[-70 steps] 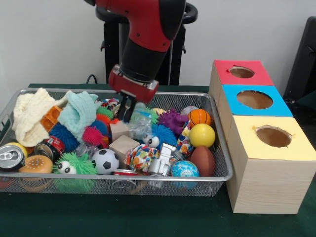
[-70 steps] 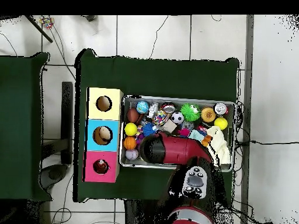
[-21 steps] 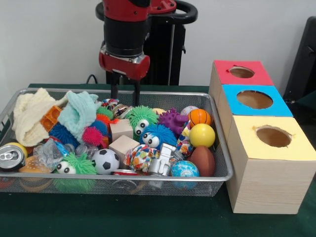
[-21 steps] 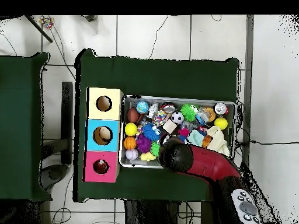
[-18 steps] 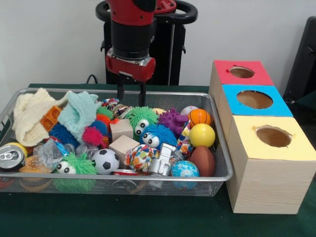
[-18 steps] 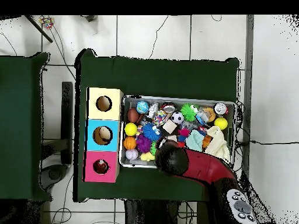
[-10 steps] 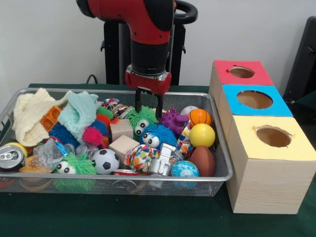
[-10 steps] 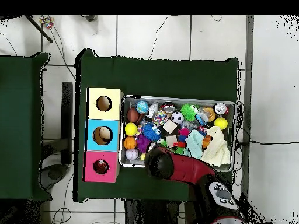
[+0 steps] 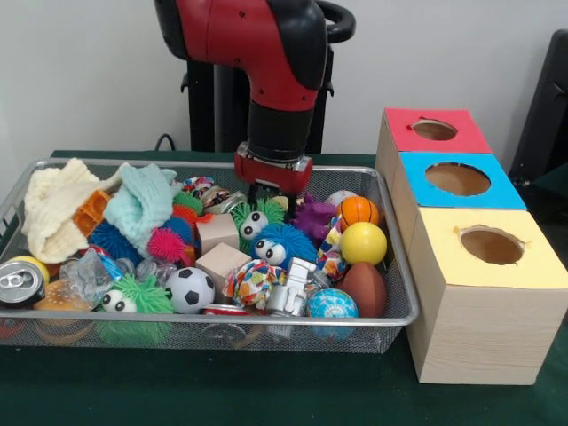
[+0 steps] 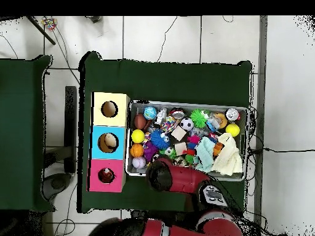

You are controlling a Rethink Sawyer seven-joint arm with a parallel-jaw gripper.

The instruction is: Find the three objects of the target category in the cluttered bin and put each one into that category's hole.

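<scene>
The bin [image 9: 266,317] is a silver wire-mesh basket full of toys, and it also shows in the overhead view [image 10: 187,103]. My gripper [image 9: 273,197] is open and low at the bin's back middle. Its fingertips are sunk among the toys, between a green fuzzy toy with eyes [image 9: 253,222] and a purple spiky ball [image 9: 312,217]. It holds nothing that I can see. The hole [image 9: 435,130] is in the red top of the far wooden box, right of the bin. It also shows in the overhead view [image 10: 107,176], where my arm [image 10: 163,176] hides the gripper.
A blue-topped box [image 9: 457,179] and a yellow-topped box [image 9: 491,246] stand in line nearer than the red one. The bin also holds a basketball [image 9: 358,210], a yellow ball [image 9: 364,242], a soccer ball [image 9: 189,289], a can [image 9: 19,282] and cloths [image 9: 53,209].
The gripper has moved right along the bin's back edge and come down among the toys. A crumpled clear plastic piece now lies at the bin's left instead of its middle.
</scene>
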